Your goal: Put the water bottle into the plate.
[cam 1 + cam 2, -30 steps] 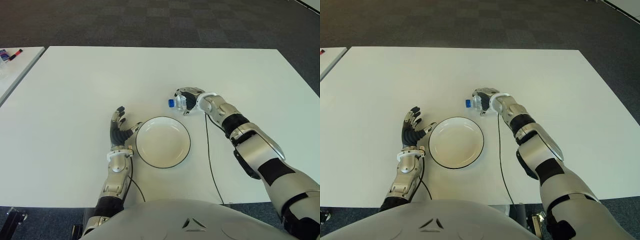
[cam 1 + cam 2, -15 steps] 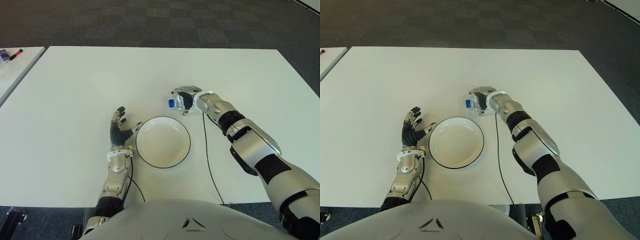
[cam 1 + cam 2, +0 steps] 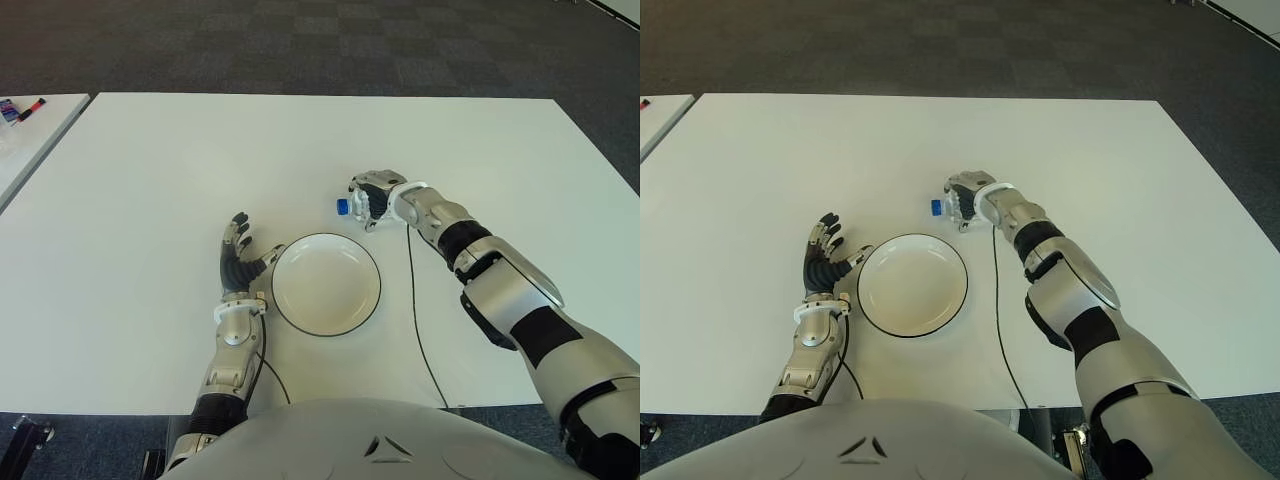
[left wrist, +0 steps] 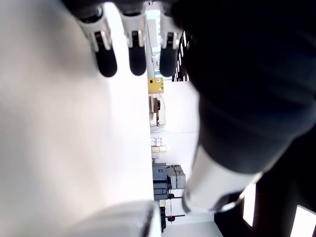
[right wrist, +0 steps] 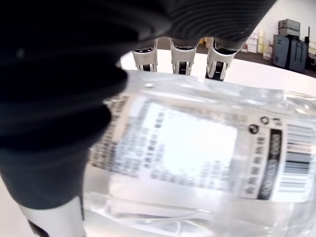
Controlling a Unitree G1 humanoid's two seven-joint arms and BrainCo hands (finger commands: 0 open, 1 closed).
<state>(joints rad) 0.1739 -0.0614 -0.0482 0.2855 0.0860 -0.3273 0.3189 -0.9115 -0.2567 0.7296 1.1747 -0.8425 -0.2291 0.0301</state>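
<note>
A clear water bottle point(image 3: 356, 205) with a blue cap lies on its side on the white table, just beyond the right rim of the white plate point(image 3: 326, 283). My right hand point(image 3: 378, 198) is over it, fingers still mostly open around the body. The right wrist view shows the labelled bottle point(image 5: 197, 158) filling the palm, with fingertips point(image 5: 180, 61) over its far side. The blue cap point(image 3: 936, 208) points to the left. My left hand point(image 3: 240, 258) shows beside the plate's left rim, fingers spread and holding nothing.
A black cable point(image 3: 415, 300) runs from my right wrist toward the table's front edge. A second white table point(image 3: 30, 130) with small items stands at the far left. Dark carpet lies beyond the table point(image 3: 300, 140).
My right hand shifted slightly left half a second ago and is now back a little to the right. The left hand has not moved.
</note>
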